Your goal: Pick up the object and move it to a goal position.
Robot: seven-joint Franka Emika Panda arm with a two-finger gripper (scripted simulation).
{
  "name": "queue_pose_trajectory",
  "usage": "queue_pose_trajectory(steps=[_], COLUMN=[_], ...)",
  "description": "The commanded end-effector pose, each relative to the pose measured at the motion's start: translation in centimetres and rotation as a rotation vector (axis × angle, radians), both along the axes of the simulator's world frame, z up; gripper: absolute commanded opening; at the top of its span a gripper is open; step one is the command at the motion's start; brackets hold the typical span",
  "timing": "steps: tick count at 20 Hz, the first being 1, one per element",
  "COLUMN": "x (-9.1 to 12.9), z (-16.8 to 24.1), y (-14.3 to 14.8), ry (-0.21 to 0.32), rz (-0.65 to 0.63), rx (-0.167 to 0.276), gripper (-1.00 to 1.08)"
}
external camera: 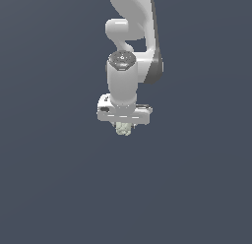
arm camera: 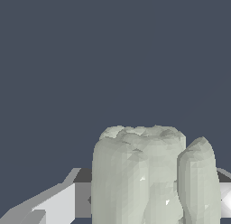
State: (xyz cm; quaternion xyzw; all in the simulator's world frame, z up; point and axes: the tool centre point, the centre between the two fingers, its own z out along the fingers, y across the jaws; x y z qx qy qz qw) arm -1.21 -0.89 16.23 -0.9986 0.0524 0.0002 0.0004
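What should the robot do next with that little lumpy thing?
Probably carry it slowly toward the goal, keeping the grip. The pale lumpy object already sits in the tool, filling the wrist view between the fingers. No goal marker shows, so the direction is unclear.

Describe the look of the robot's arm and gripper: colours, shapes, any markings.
The arm is glossy white, built of rounded, tube-like segments with a dark grey band along the exterior view's right side and a dark grey round cap on one joint. The gripper has a flat, boxy white-grey hand body. In the wrist view its finger is pale grey and angular. No cables or lettering show.
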Motion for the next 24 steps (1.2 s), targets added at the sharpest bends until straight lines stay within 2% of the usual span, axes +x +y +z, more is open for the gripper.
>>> queue_pose_trajectory(steps=[1, 15, 24], x=[-1.1, -6.6, -8.5], z=[2.3, 15.7, 21.2], y=[-1.5, -10.0, -13.4], ry=[0.000, 0.000, 0.000], rz=[0.000, 0.000, 0.000], rx=[0.001, 0.002, 0.000], gripper=[-1.00, -1.00, -1.00])
